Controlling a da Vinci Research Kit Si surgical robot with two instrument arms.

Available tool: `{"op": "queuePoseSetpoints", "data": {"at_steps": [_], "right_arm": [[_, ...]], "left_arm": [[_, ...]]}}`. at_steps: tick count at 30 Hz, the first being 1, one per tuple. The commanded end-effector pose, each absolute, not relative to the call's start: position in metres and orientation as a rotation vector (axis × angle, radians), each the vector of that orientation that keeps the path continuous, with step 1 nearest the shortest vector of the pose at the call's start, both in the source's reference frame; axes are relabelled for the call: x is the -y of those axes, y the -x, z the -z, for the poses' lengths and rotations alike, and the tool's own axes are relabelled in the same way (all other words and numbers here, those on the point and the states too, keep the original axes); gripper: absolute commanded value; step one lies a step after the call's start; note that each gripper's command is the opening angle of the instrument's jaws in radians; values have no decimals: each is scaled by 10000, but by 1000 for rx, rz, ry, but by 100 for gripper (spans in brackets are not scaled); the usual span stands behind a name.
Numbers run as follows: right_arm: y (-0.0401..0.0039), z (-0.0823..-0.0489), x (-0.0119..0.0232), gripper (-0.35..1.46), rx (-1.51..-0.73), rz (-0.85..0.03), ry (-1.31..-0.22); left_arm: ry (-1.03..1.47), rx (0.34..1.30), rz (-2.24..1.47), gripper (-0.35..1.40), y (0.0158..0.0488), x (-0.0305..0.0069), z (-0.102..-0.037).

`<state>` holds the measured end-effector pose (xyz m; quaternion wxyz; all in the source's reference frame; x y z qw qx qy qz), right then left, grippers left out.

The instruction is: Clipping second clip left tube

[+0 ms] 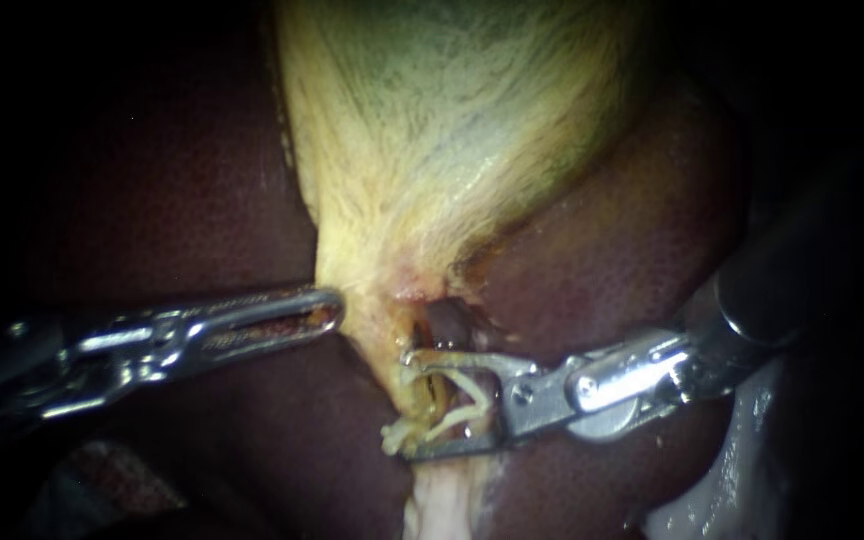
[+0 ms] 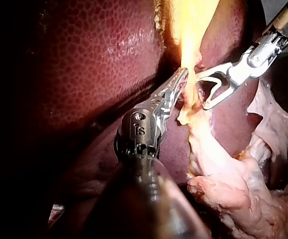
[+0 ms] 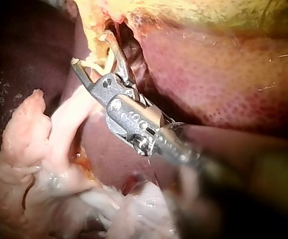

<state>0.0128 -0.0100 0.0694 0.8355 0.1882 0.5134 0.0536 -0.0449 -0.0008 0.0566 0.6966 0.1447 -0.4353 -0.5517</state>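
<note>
**Endoscope view:** the gallbladder (image 1: 452, 120) hung pale yellow from the top centre, narrowing to a neck at mid-frame against the dark liver (image 1: 612, 260). The left instrument (image 1: 335, 310) entered from the left edge, its jaws narrow and apparently pinched on the left rim of that neck. The right instrument (image 1: 404, 403) entered from the right with jaws wide, one above and one below the tube (image 1: 420, 395), just below centre. Pale strands (image 1: 452, 395) lay between them; whether they were a loaded clip or tissue could not be told. Nor could it be told which tube this was, but an earlier clip showed by the lower jaw tip.

**Left wrist view:** the left instrument (image 2: 183, 79) was closed on the gallbladder's edge. The right instrument (image 2: 203, 91) gaped just beside it.

**Right wrist view:** the right instrument (image 3: 90, 48) straddled the tube, with loose pale tissue (image 3: 34, 149) beside its shaft.

The step looked like positioning, with the clip not yet closed. The next move would call for seating the tube deep and square between the jaws, with both tips clear beyond it, before squeezing.
</note>
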Motion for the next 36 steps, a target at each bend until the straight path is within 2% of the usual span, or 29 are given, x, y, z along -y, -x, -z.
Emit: {"op": "queuePoseSetpoints", "data": {"at_steps": [1, 6, 14, 23, 27, 28, 30, 31, 36], "right_arm": [[-126, -695, 99, 58, -1077, -108, -400], [-128, -701, 103, 58, -1058, -106, -403], [-162, -720, 127, 58, -1049, -101, -397], [-182, -733, 139, 53, -1039, -61, -422], [-177, -732, 139, 26, -1015, -47, -431], [-174, -731, 139, 2, -997, -46, -438], [-170, -729, 138, -29, -973, -61, -454], [-168, -728, 136, -35, -961, -64, -460], [-167, -727, 133, -35, -950, -84, -475]], "left_arm": [[-323, 975, 1232, -35, 448, 8, -563], [-322, 982, 1236, -35, 447, 6, -556], [-321, 985, 1238, -35, 452, 2, -558], [-322, 984, 1246, -35, 458, 0, -559], [-321, 984, 1247, -35, 460, 0, -559], [-321, 984, 1247, -35, 460, 0, -559], [-321, 984, 1247, -35, 460, 0, -559], [-321, 984, 1247, -35, 460, 0, -559], [-321, 984, 1247, -35, 460, 0, -559]]}}
